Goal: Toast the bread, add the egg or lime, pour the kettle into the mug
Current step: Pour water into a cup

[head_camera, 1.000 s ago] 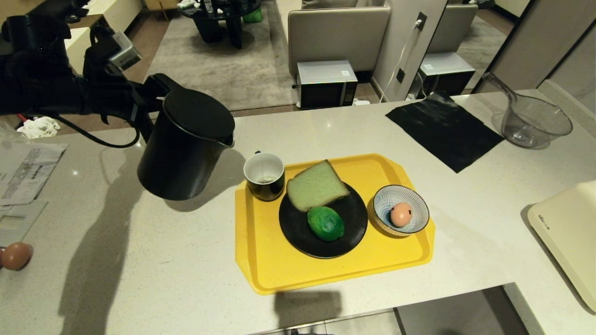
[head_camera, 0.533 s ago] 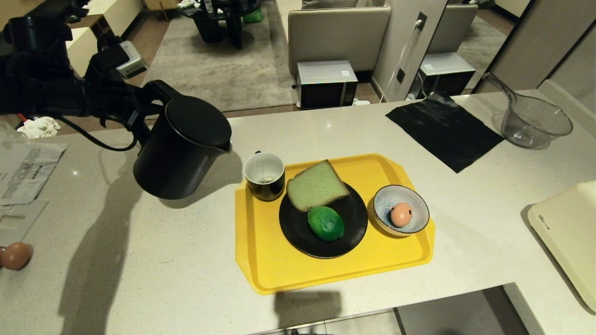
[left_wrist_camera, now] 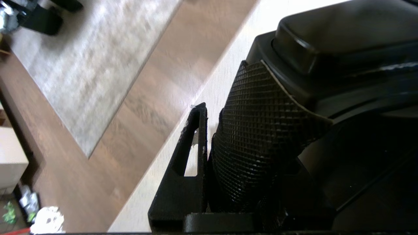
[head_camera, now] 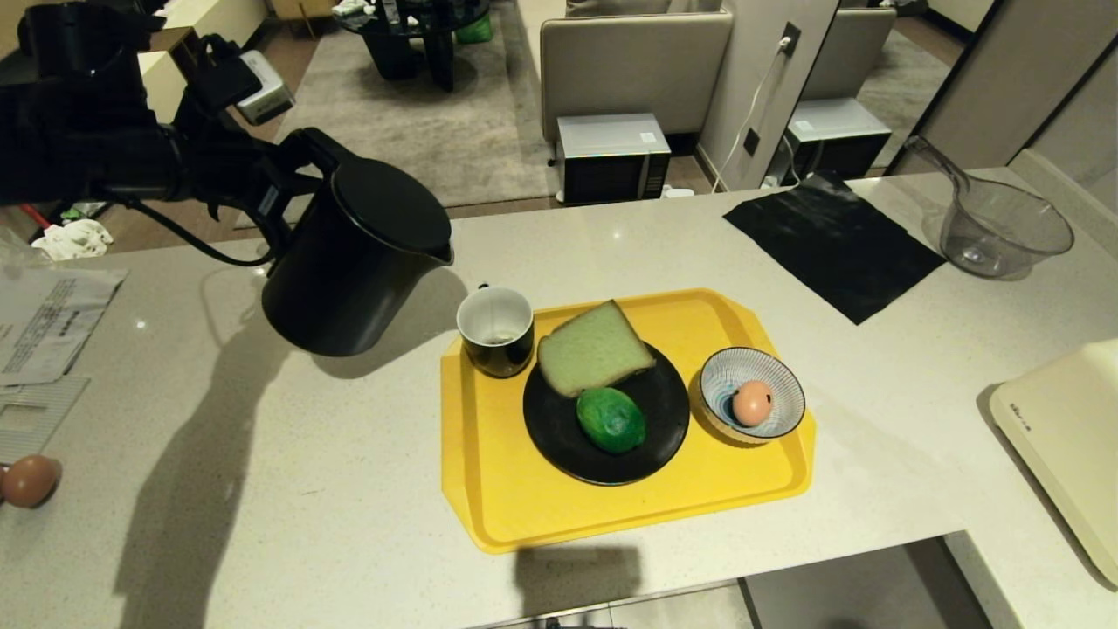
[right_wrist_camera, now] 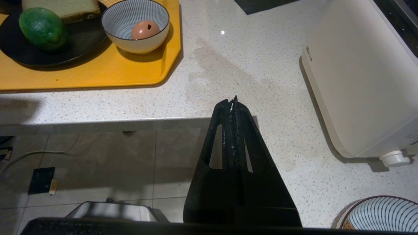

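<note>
The left hand [head_camera: 278, 199] was clamped on the handle of the kettle [head_camera: 354, 258], holding it in the air above the tabletop [head_camera: 306, 489], tilted with its small spout toward the mug [head_camera: 495, 330] but not over it — the kettle hung just to the left of the yellow tray [head_camera: 489, 515]. In the left wrist view one finger [left_wrist_camera: 183, 182] pressed against the textured grip of the handle, with the lid block above it. The mug stood upright at the tray's far left corner, its white inside showing. Beside it lay a black plate [head_camera: 559, 437] carrying the bread [head_camera: 592, 349] at the back and the lime [head_camera: 610, 420] in front, the two close together. To the right of the plate, still on the tray, sat a blue-and-white striped bowl [head_camera: 782, 411] with a brown egg [head_camera: 751, 403] in it. Another egg [head_camera: 29, 480] lay well apart at the left edge of the tabletop. The right hand [right_wrist_camera: 233, 101] hung off the near edge of the tabletop, fingers pressed together on nothing — a cream-coloured appliance [right_wrist_camera: 356, 78] lay to one side of it.
</note>
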